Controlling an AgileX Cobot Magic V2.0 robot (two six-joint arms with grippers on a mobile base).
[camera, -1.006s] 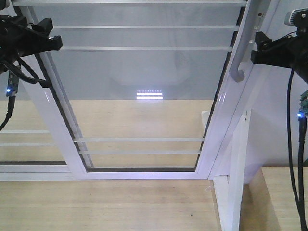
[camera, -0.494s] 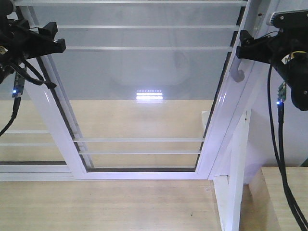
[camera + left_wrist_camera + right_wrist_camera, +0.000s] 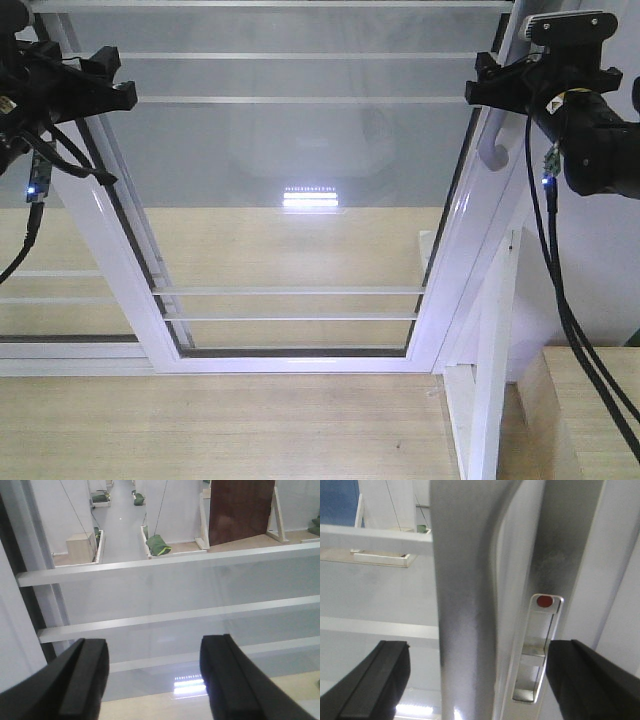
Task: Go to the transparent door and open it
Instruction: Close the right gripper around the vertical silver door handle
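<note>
The transparent door (image 3: 300, 200) fills the front view: clear glass in a white frame with thin white horizontal bars. Its curved pale grey pull handle (image 3: 494, 140) runs down the right stile. My right gripper (image 3: 487, 88) is open at the handle, one finger on each side of it. In the right wrist view the handle (image 3: 465, 605) stands between the two black fingers (image 3: 385, 680), not clamped. My left gripper (image 3: 115, 85) is open and empty at the door's upper left, facing the glass and its bars (image 3: 165, 617).
A similar white-framed glass panel (image 3: 60, 290) without a handle overlaps at the left. A latch plate with a red dot (image 3: 540, 645) sits in the frame beside the handle. A white post (image 3: 490, 350) and wooden ledge (image 3: 590, 420) stand lower right. Wooden floor (image 3: 220, 420) lies below.
My right gripper has moved left from beside the frame to straddle the pull handle. My left gripper shifted slightly right and then held still. The door has not moved.
</note>
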